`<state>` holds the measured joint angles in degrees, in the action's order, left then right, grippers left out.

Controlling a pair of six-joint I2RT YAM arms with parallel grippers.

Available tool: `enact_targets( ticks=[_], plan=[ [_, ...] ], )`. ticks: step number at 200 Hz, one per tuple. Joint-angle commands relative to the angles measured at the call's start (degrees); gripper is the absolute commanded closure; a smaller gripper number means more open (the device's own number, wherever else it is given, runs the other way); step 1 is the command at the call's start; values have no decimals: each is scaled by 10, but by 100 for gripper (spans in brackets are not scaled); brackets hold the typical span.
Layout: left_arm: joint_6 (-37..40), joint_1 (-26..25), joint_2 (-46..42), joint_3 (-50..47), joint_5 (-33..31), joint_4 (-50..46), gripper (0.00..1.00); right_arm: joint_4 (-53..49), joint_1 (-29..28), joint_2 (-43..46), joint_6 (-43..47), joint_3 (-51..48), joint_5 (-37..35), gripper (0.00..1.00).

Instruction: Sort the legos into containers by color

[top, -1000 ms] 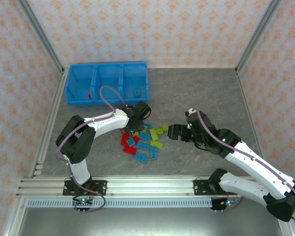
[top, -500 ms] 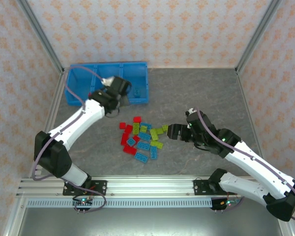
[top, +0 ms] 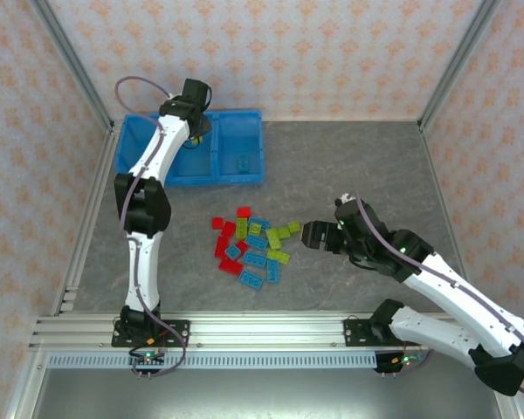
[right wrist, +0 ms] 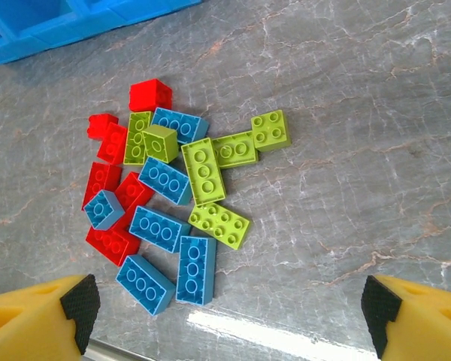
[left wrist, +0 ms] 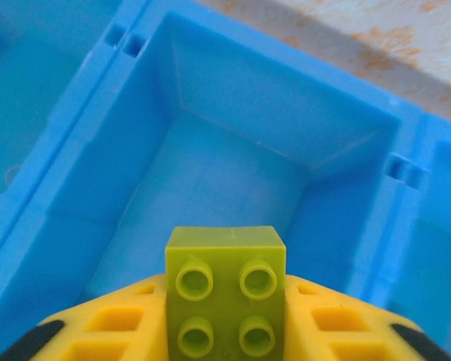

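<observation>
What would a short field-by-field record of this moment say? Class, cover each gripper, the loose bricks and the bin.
left gripper: shut on a lime green brick, above the middle compartment of the blue bin tray
right gripper: open, empty, above the table beside the pile
pile of legos: red, light blue and lime green, loose on the table
right compartment: one light blue brick inside
</observation>
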<state>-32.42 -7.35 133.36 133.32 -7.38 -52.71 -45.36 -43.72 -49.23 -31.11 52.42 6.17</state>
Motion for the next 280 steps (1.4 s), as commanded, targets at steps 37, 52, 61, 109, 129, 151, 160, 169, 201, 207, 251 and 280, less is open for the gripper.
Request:
enact_targets(
  ticks=[37,52,61,109,129,151,160,169,201,207,251,280],
  plan=[
    [12,12,-61,14,45,-71,46,7,-3,-3,-15,10,-47,6],
    [-8,11,-134,-75,73,-40,46,22,-2,-19,-40,6,-85,3],
    [-23,9,-193,-152,104,1,46,32,-2,-30,-59,2,-115,1],
    [13,-95,-492,-454,100,100,47,131,-2,-144,-49,1,-65,0],
    [81,-155,-585,-526,87,91,46,152,-2,-220,-30,29,-6,6],
    [177,-180,-665,-571,130,66,45,202,-4,-308,-16,54,68,12],
    [227,-181,-692,-585,159,52,43,211,-7,-348,-14,72,82,15],
    [276,-181,-717,-606,186,44,41,213,-9,-385,-12,93,84,17],
    [361,-181,-779,-706,196,70,32,208,-17,-493,0,170,88,24],
    [364,-181,-784,-720,192,78,32,203,-20,-510,2,186,90,25],
    [369,-180,-775,-735,161,70,24,115,-43,-613,-44,281,17,22],
    [367,-180,-786,-742,152,75,14,109,-47,-629,-66,283,-8,30]
  ],
)
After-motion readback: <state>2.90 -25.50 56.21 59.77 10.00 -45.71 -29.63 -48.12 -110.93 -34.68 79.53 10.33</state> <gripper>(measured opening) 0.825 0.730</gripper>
